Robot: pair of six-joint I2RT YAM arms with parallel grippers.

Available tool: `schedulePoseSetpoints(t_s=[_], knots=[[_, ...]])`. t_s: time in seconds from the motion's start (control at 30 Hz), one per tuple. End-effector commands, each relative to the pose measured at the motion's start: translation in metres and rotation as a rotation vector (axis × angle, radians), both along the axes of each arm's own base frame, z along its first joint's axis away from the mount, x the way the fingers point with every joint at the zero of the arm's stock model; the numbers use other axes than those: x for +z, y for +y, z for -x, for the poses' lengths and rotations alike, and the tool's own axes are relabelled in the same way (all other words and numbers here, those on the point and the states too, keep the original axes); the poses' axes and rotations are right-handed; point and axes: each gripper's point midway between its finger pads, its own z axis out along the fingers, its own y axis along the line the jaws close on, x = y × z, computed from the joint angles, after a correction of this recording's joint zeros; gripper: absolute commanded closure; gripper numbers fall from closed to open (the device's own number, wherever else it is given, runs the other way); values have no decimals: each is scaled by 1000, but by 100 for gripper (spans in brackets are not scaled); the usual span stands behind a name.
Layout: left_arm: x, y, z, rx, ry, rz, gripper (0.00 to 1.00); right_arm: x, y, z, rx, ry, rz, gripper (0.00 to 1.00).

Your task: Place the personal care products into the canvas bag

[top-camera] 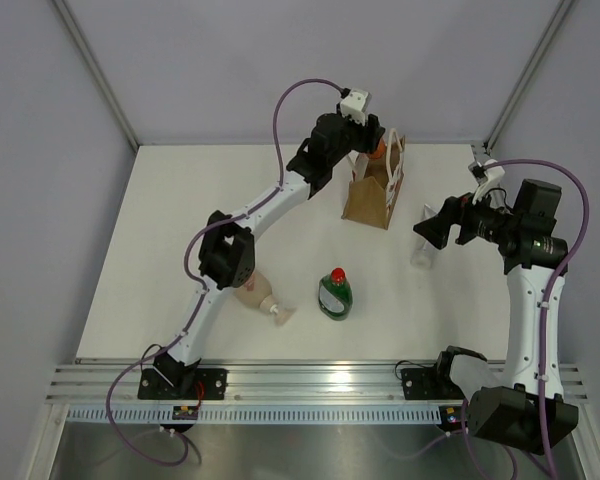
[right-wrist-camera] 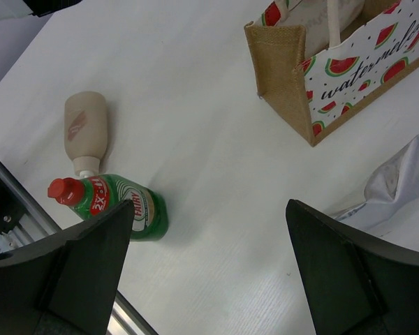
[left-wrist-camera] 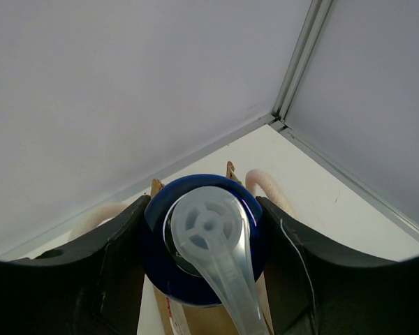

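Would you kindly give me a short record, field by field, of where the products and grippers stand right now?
left gripper: shut on the orange bottle, over the canvas bag opening
right gripper: open, holding nothing, near the squeeze tube
beige pump bottle: lying on the table, outside the bag
green bottle: on the table beside the beige pump bottle

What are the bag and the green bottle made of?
The canvas bag looks like coarse woven cloth, maybe jute: its tan side shows a rough weave, and its front has a white watermelon print. The green bottle is probably plastic, since it looks smooth and shiny, and it has a red cap.
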Motion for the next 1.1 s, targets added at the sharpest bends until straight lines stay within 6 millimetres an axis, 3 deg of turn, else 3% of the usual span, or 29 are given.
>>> schedulePoseSetpoints(t_s=[0.0,0.27,0.43,0.5,0.6,0.7,0.77,0.8,0.83,0.93,0.97,1.0,1.07], knots=[[84,7,-7,86,-248,144,100,8,3,0,11,-34,-25,1],[52,-4,-20,114,-222,173,100,5,7,3,29,-30,-38,1],[16,-13,-25,139,-171,105,96,-2,11,8,50,-9,-53,1],[4,-14,-26,134,-146,85,83,-4,12,9,53,-2,-59,1],[2,-18,-22,121,-139,87,63,-5,12,9,57,-3,-60,1],[10,-19,-19,120,-151,89,28,-4,13,9,62,-6,-63,1],[15,-18,-17,117,-150,88,20,-6,13,9,68,-6,-62,1],[17,-18,-16,114,-148,85,6,-7,13,9,72,-6,-61,1],[19,-18,-14,111,-147,82,1,-8,14,10,77,-2,-62,1],[34,-13,-8,100,-163,80,1,-10,13,11,89,-6,-46,1],[30,-12,-7,99,-160,66,1,-10,13,10,92,-6,-42,1],[46,-8,-3,100,-176,78,1,-12,12,9,97,-5,-33,1],[53,-4,1,94,-172,71,1,-11,11,9,98,1,-18,1]])
